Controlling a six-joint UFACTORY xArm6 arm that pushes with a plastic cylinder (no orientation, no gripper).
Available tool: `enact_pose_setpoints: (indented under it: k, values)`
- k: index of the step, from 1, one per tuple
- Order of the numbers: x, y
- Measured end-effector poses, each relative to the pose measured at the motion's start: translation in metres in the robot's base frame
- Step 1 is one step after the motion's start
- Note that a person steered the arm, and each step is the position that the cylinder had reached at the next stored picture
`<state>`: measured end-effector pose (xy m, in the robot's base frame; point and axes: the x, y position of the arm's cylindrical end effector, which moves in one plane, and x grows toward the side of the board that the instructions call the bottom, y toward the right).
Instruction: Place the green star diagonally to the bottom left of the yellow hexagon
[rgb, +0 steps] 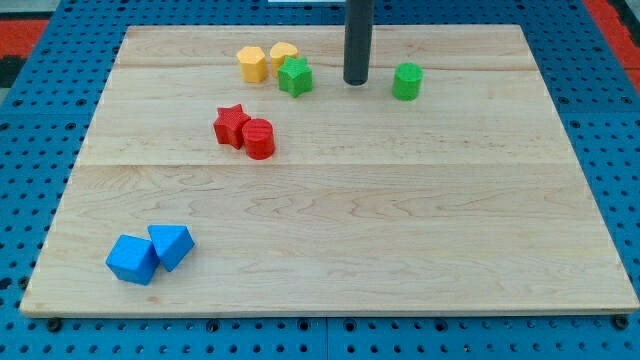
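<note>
The green star (294, 77) lies near the view's top, touching the lower side of the right one of two yellow blocks. The yellow hexagon (252, 64) is the left one; a second yellow block (284, 54) sits just right of it and slightly higher. The star is to the lower right of the hexagon. My tip (356, 81) rests on the board about a block's width to the right of the green star, apart from it. A green cylinder (407, 82) stands to the right of my tip.
A red star (231, 125) and a red cylinder (259, 138) touch each other left of centre. Two blue blocks (132, 259) (171, 246) sit together at the view's bottom left. The wooden board (400, 220) lies on a blue pegboard.
</note>
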<state>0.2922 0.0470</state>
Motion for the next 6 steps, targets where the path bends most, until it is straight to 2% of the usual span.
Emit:
enact_pose_setpoints:
  k: [2,4,5,6]
  values:
    - [-0.004,-0.062]
    - [0.056,-0.189]
    - [0.032,-0.107]
    - [0.016,-0.157]
